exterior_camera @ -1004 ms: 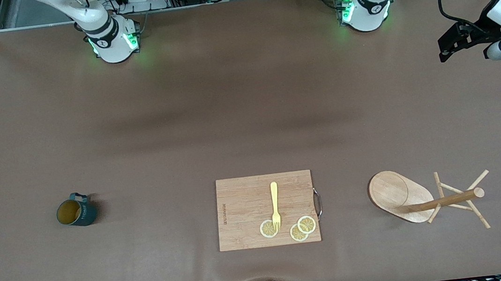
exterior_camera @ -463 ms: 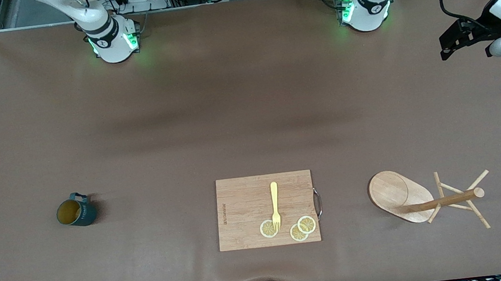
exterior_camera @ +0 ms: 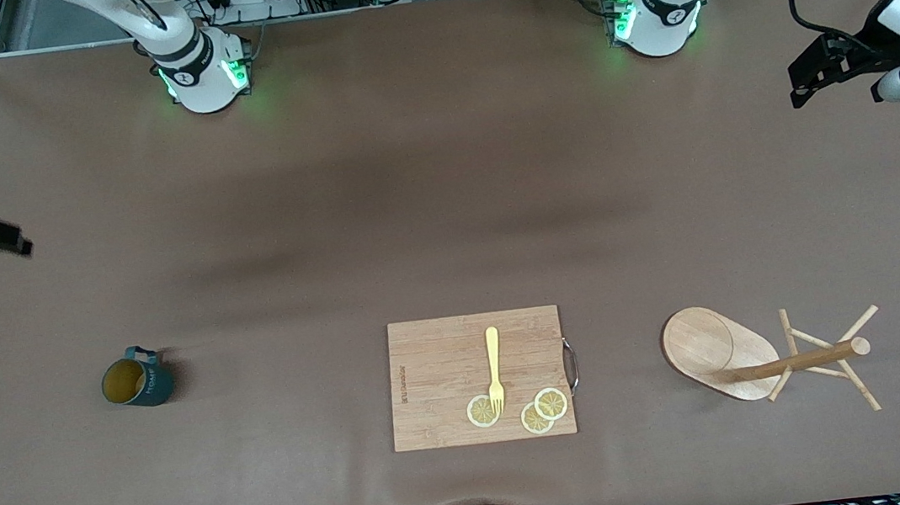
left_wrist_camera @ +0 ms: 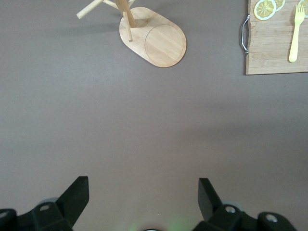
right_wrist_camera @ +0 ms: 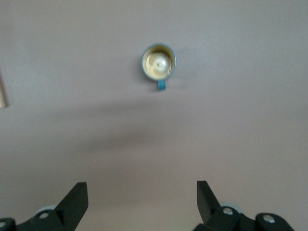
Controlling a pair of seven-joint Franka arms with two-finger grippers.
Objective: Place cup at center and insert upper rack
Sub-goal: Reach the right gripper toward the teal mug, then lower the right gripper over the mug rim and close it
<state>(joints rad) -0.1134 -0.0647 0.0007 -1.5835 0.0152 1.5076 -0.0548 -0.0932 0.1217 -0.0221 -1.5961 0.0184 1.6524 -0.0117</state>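
The dark teal cup (exterior_camera: 137, 383) stands upright on the table toward the right arm's end, handle toward the robots; it also shows in the right wrist view (right_wrist_camera: 159, 62). The wooden mug tree (exterior_camera: 754, 357) stands upright toward the left arm's end, and shows in the left wrist view (left_wrist_camera: 154, 38). My right gripper (exterior_camera: 0, 242) is open and empty over bare table at the right arm's end; its fingertips (right_wrist_camera: 77, 195) show spread wide. My left gripper (exterior_camera: 815, 71) is open and empty over bare table at the left arm's end, its fingertips (left_wrist_camera: 79, 190) wide apart.
A rectangular wooden cutting board (exterior_camera: 438, 372) with a metal handle lies between cup and mug tree, near the front edge. On it are a yellow fork (exterior_camera: 495, 370) and three lemon slices (exterior_camera: 540, 410). The board's corner shows in the left wrist view (left_wrist_camera: 269, 48).
My right gripper has swung in from the table's edge and now hangs over the table, closer to the cup. The left gripper has barely shifted. Cup, board and mug tree have not moved.
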